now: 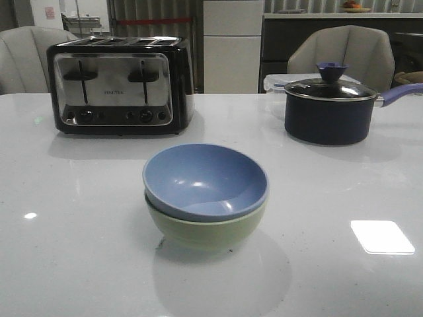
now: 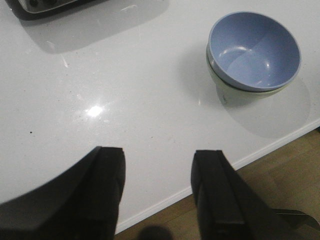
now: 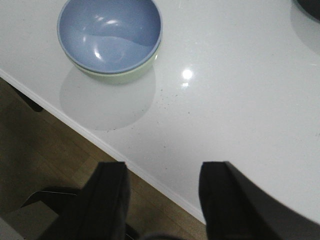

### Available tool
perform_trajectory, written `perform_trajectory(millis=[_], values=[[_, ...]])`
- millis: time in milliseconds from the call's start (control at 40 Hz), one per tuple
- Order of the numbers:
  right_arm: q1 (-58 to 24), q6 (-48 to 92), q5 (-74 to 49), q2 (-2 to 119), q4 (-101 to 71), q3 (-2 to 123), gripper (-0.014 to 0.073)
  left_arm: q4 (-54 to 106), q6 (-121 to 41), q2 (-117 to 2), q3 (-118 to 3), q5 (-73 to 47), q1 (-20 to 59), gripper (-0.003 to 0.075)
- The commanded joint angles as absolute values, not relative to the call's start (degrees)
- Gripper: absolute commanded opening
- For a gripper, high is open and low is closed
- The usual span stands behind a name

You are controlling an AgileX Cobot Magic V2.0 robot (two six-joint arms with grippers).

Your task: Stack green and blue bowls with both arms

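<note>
The dusty blue bowl [image 1: 205, 179] sits nested inside the pale green bowl [image 1: 208, 231] at the middle of the white table. The stack also shows in the left wrist view, blue bowl [image 2: 254, 50] over green bowl [image 2: 235, 92], and in the right wrist view, blue bowl [image 3: 109, 32] over green bowl [image 3: 122, 76]. My left gripper [image 2: 159, 157] is open and empty above the table's front edge, well away from the bowls. My right gripper [image 3: 162, 170] is open and empty over the table's front edge, also apart from the bowls. Neither arm shows in the front view.
A black and chrome toaster [image 1: 119, 86] stands at the back left. A dark lidded saucepan [image 1: 330, 109] with a blue handle stands at the back right, a clear container [image 1: 274, 82] behind it. The table edge [image 3: 150, 176] and wooden floor [image 3: 60, 150] lie below the grippers.
</note>
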State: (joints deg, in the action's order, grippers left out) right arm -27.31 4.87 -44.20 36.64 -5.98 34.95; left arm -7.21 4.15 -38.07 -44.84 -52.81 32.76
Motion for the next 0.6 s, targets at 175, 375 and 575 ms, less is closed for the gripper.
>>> perform_trajectory(millis=[175, 375, 575], values=[[-27.12, 4.55, -40.17, 36.41, -5.61, 36.09, 0.0106, -7.83, 4.86, -38.14, -46.21, -48.45, 33.03, 0.0237], [-27.12, 4.55, -40.07, 36.41, -5.61, 36.09, 0.0057, -7.71, 4.86, -38.14, -46.21, -48.08, 33.03, 0.0094], [-27.12, 4.55, -40.26, 36.41, -5.67, 36.09, 0.0058, -7.04, 4.86, -38.14, -46.21, -47.68, 33.03, 0.0093]])
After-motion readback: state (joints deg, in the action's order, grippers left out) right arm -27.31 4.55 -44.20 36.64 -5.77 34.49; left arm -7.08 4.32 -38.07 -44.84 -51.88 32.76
